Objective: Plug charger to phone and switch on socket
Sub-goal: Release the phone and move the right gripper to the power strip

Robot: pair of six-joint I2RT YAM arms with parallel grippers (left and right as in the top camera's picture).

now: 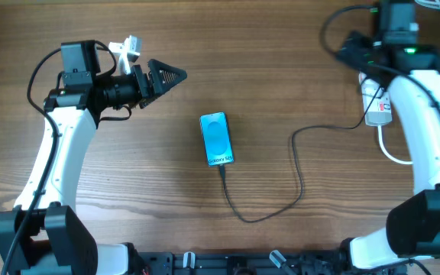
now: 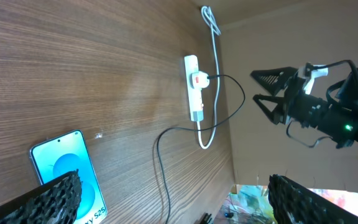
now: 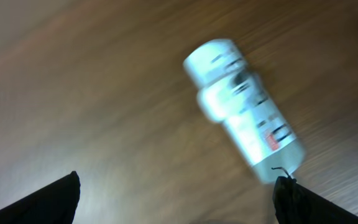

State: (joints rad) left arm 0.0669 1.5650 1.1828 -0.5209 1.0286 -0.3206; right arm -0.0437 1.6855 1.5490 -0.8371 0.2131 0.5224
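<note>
The phone (image 1: 217, 139) lies flat mid-table with its cyan screen up; it also shows in the left wrist view (image 2: 67, 171). The charger (image 1: 296, 164), a thin black cable, curls from the phone's near end to the socket (image 1: 378, 108), and its tip meets the phone's edge. The white socket is partly under my right arm; it is blurred in the right wrist view (image 3: 244, 112) and clear in the left wrist view (image 2: 193, 87). My left gripper (image 1: 176, 75) (image 2: 174, 180) is open and empty, up and left of the phone. My right gripper (image 1: 351, 47) (image 3: 176, 180) is open and empty, above the table beside the socket.
The socket's thick white cord (image 1: 392, 153) loops toward the right table edge. The right table edge and clutter beyond it show in the left wrist view (image 2: 253, 199). My right gripper also shows there (image 2: 255, 87), held above the table.
</note>
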